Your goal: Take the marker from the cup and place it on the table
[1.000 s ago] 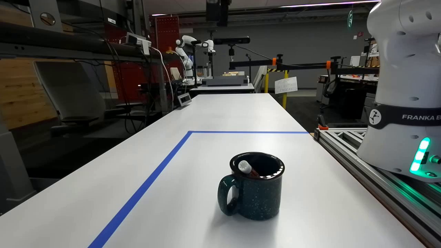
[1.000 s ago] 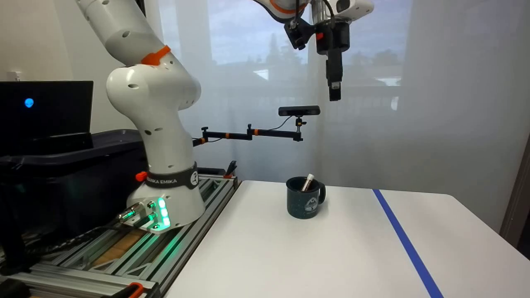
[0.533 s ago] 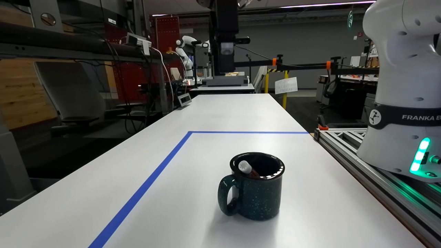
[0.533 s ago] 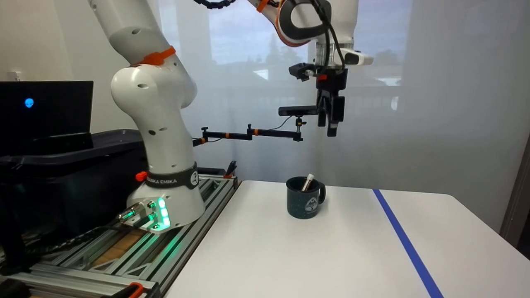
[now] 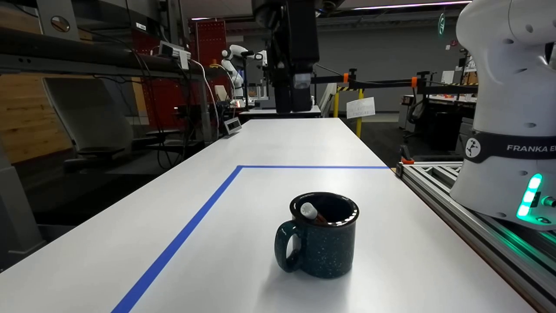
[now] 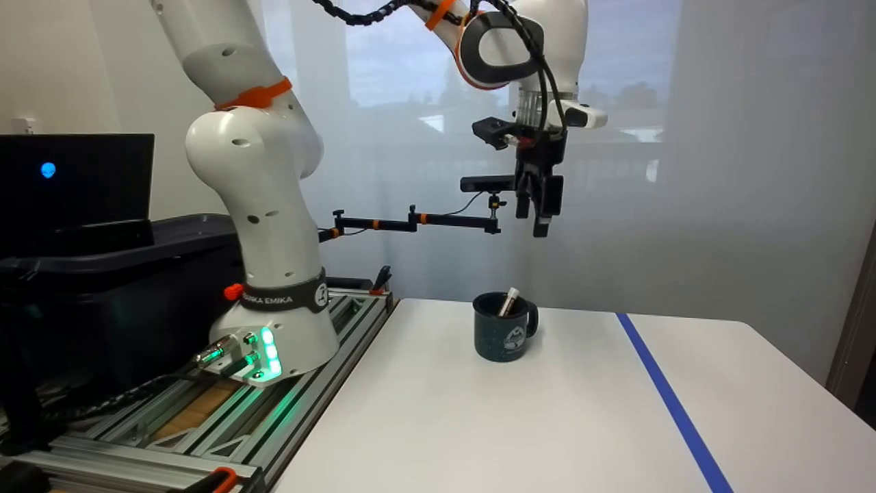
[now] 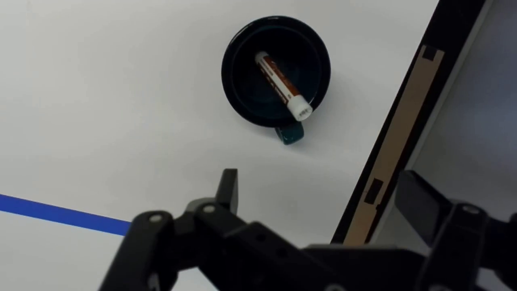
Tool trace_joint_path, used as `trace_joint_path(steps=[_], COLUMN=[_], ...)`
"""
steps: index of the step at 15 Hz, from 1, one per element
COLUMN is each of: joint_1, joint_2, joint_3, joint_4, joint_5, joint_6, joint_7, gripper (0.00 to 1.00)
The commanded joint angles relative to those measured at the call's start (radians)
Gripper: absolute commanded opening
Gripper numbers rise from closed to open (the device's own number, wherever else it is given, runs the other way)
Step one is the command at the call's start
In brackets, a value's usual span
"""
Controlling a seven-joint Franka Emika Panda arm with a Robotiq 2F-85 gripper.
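The gripper (image 7: 317, 173) hangs above the mug (image 5: 328, 254), well apart from it, released, its two fingers (image 7: 229, 188) spread wide. The marker (image 7: 280, 83) is inside the mug, slanting toward the side where the handle (image 7: 290, 133) sits, its white end up at the rim. The mug stands upright on the table (image 5: 208, 274), and blue tape (image 5: 183, 234) runs well beyond its handle side.

Only the wrist view looks down into the mug: there the marker's barrel shows almost whole, reddish brown with a white strip of print too fine to read. In both exterior views just the white end and a stub of barrel show. A pale emblem (image 6: 514, 337) on the mug's wall appears in an exterior view alone, its detail too small to make out.

Off to one side of the mug, the black band (image 5: 512, 148) on the arm's base (image 5: 495, 187) reads "FRANKA E" before the frame edge cuts it; the lettering "EMIKA" (image 6: 277, 299) shows in an exterior view. Past that base from the mug, a laptop (image 6: 82, 181) bears a lit blue alien-head mark.
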Motion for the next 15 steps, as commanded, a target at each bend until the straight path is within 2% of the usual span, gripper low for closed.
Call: trace_joint_path(steps=[1, 5, 10, 15], joint_1=[0.016, 0.024, 0.018, 0.046], joint_2=[0.053, 0.085, 0.092, 0.174], joint_3=[0.02, 0.052, 0.09, 0.069], joint_4=[-0.026, -0.07, -0.122, -0.139], joint_5=[-0.032, -0.106, -0.24, -0.158], joint_6=[0.034, 0.073, 0.189, 0.349], joint_7=[-0.047, -0.082, -0.021, -0.089], gripper=[1.0, 1.0, 1.0, 1.0])
